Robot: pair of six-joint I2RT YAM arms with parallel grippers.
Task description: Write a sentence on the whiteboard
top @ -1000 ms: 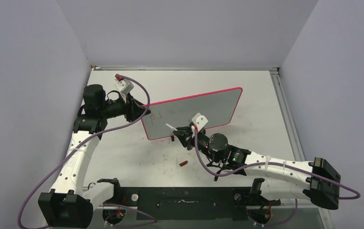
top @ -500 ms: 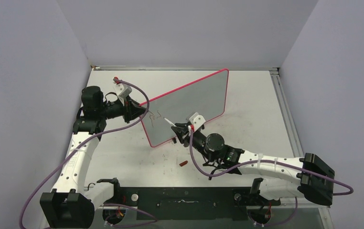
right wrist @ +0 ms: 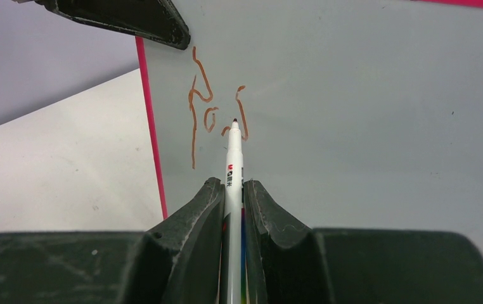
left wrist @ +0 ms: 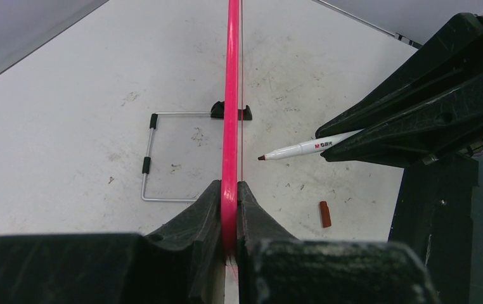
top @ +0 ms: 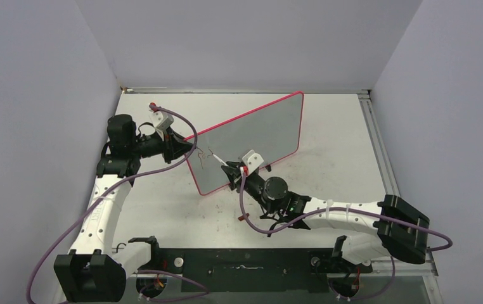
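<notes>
The whiteboard (top: 258, 136), grey with a pink rim, stands upright at an angle across the table. My left gripper (top: 184, 148) is shut on its left rim; in the left wrist view the pink rim (left wrist: 231, 95) runs edge-on between that gripper's (left wrist: 229, 190) fingers. My right gripper (top: 231, 171) is shut on a white marker (right wrist: 233, 158). The marker tip is at the board face, beside the last stroke. The sentence (right wrist: 210, 114) is a few dark-red strokes near the board's (right wrist: 366, 114) upper left corner.
A small red marker cap (top: 244, 217) lies on the table in front of the board, under the right arm. A wire stand (left wrist: 153, 158) lies on the table behind the board. Grey walls close in the table on three sides.
My left gripper closed on the board's rim, and the board's right end swung toward the back. My right gripper carried the marker left, up to the written strokes.
</notes>
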